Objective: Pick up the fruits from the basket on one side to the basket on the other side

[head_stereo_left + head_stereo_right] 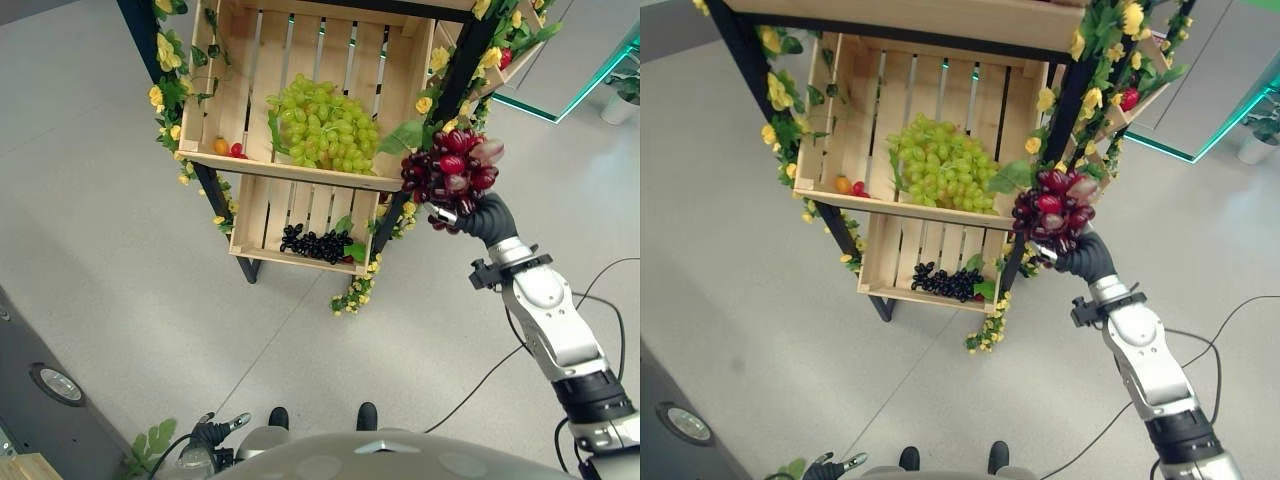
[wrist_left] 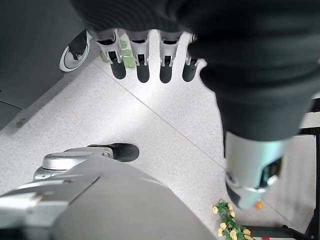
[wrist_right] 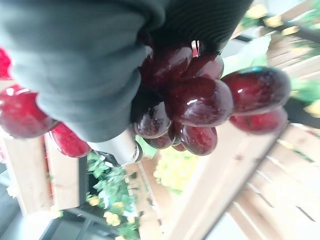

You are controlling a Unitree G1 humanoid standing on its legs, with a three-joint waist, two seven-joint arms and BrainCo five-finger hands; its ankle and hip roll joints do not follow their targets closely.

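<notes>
Flower-trimmed wooden crates are stacking up ahead, green grapes sitting inside, while the right hand is clamping its fingers around red grapes beside the crate's corner, likely mid-transfer, the left hand dangling relaxed.

A pretend fruit stall set up in a big indoor room

You are looking at a wooden crate on a dark stand with yellow flowers and leaves wound round it, like a shop display. Green grapes lie in the upper crate and dark grapes in the lower crate. The floor is smooth, pale and speckled, and a potted plant stands by a green-edged glass panel.
</notes>
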